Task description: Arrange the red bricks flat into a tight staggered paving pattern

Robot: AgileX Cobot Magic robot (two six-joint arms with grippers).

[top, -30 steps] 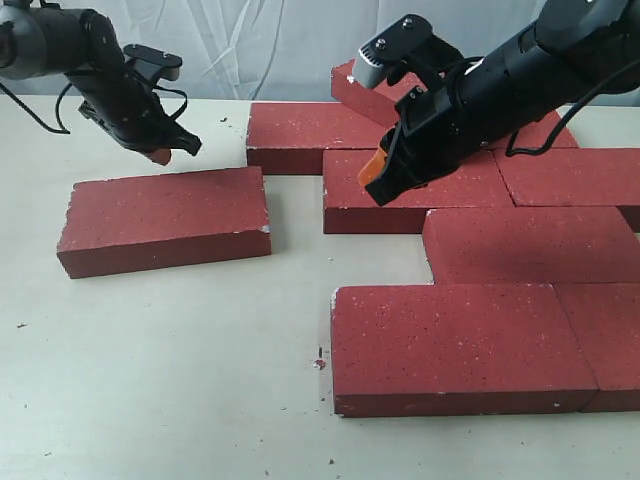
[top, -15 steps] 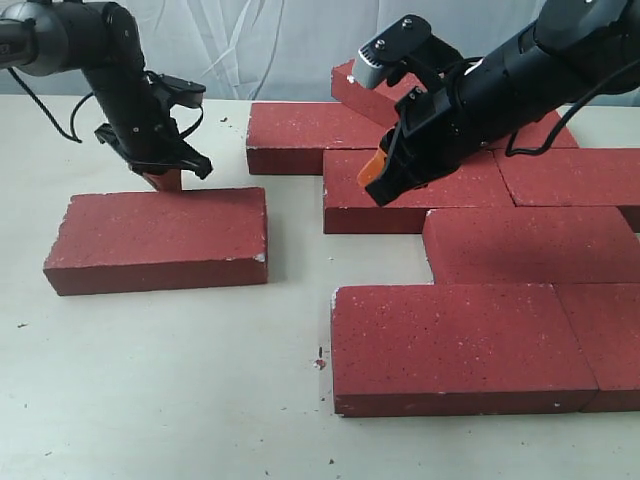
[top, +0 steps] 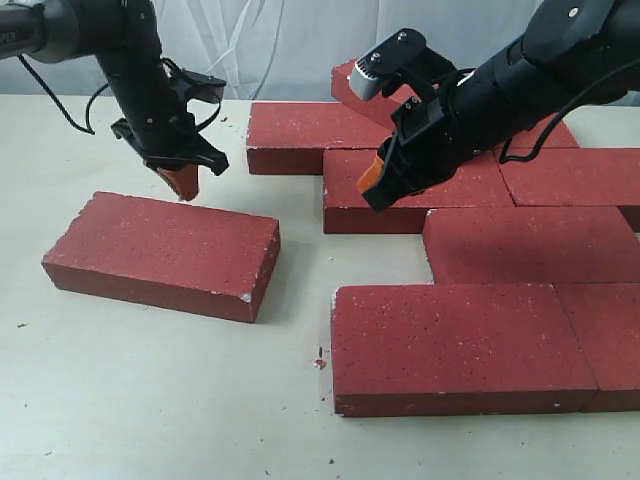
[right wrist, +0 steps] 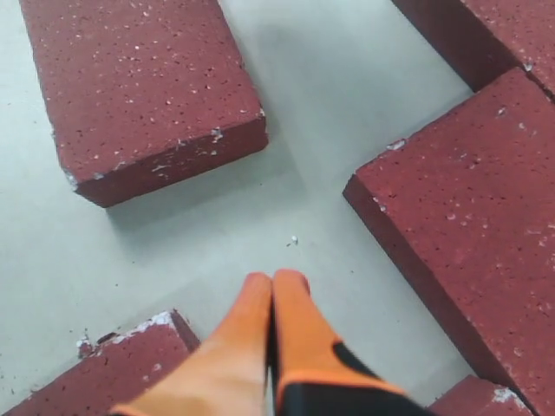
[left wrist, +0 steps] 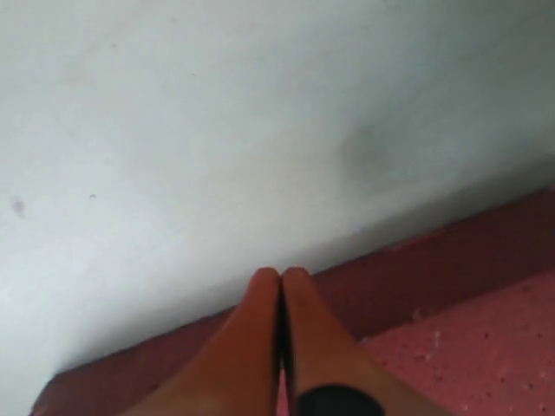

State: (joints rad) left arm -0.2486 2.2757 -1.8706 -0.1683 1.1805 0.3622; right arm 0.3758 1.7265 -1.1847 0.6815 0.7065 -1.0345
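Here, the left tool [top: 184, 183] is closed, its two orange fingertips [left wrist: 260, 299] pressed together with nothing between them. Just below and in front of it lies the loose brick [top: 160, 256], flat on the table [top: 150, 400] and turned at a slant to the others. The tips stand at the brick's far long edge; whether they touch it I cannot tell. The left wrist view shows the same tips over that edge, with bare table beyond.

The right tool [top: 371, 180] is likewise closed and empty, its fingertips [right wrist: 256, 299] meeting. It hangs over the left end of the second-row brick [top: 420, 192], apart from it. From this tool the loose brick lies well off to the left, across a strip of bare table.

The other red bricks spread behind, beside and in front of the right tool. A back-row brick [top: 300, 135] lies behind it, touching the second row. A rear brick [top: 352, 88], partly hidden by the arm, sits raised at an angle. In front, the third-row brick [top: 530, 245] and the front brick [top: 460, 345] lie flat, edges touching, each row offset from the next.
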